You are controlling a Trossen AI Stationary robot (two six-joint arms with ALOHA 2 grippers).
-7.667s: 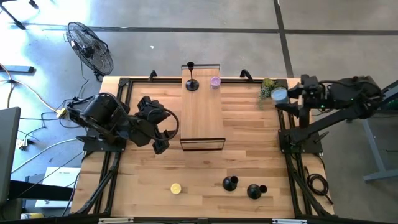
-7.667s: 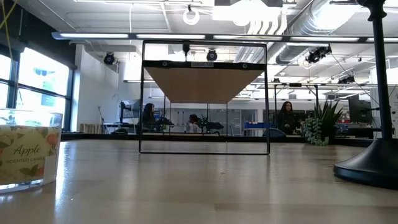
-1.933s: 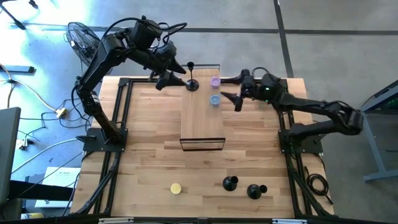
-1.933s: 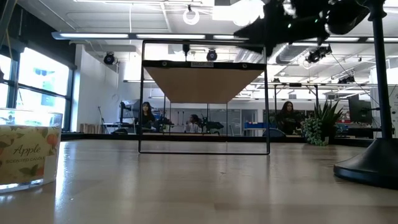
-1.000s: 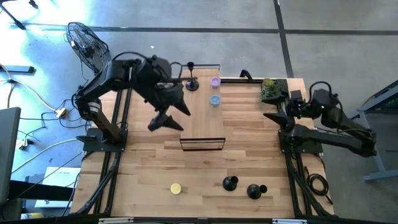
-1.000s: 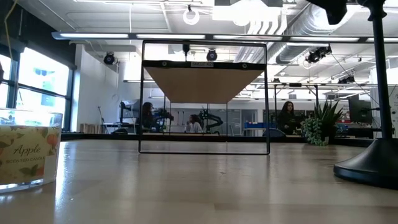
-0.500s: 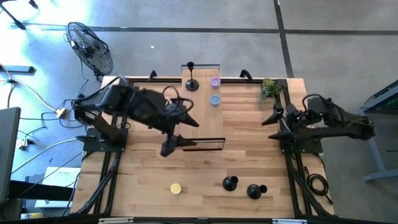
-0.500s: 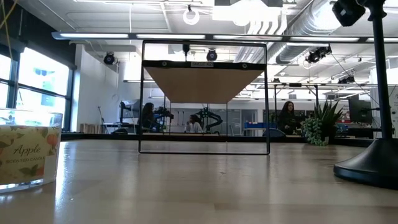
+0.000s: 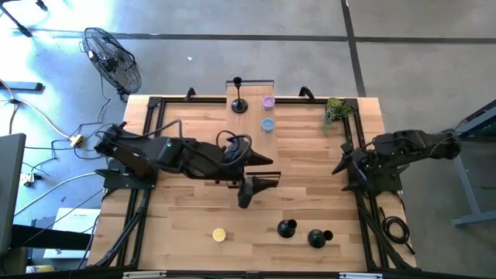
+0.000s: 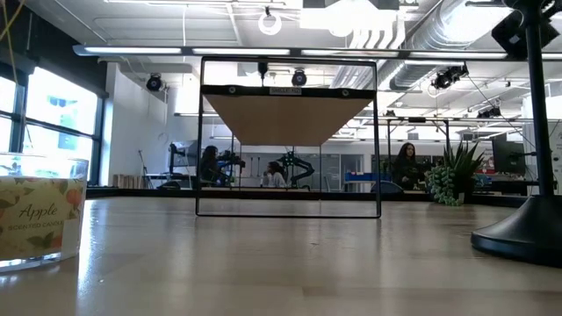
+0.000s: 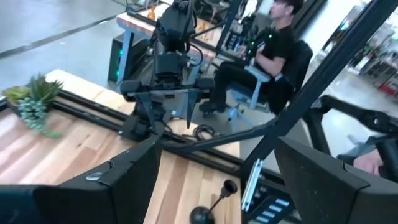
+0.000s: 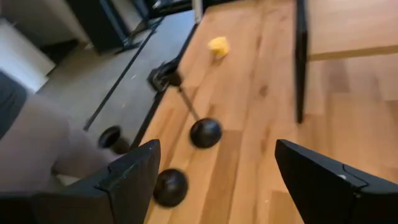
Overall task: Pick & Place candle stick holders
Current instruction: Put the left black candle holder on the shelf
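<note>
One black candle stick holder (image 9: 239,105) stands on its base at the far end of the raised wooden shelf (image 9: 252,143). Two more holders (image 9: 287,228) (image 9: 316,237) stand on the table near its front right; they also show in the right wrist view (image 12: 205,132) (image 12: 170,186). My left gripper (image 9: 267,170) is open and empty above the shelf's near end, pointing toward the table's right; one holder (image 11: 211,208) lies ahead of it. My right gripper (image 9: 341,163) is open and empty, folded back at the table's right edge.
A yellow candle (image 9: 219,234) sits near the front edge, left of the holders. Purple (image 9: 268,101) and blue (image 9: 267,124) candles stand on the shelf's far end. A small plant (image 9: 335,111) is at the far right. A person (image 11: 273,43) sits beyond the table's right side.
My left gripper has swung from beside the shelf's left side toward the table's near and right edges, coming to the shelf's near end, staying open. My right arm has drawn back and folded in at the table's right edge. No holder has moved.
</note>
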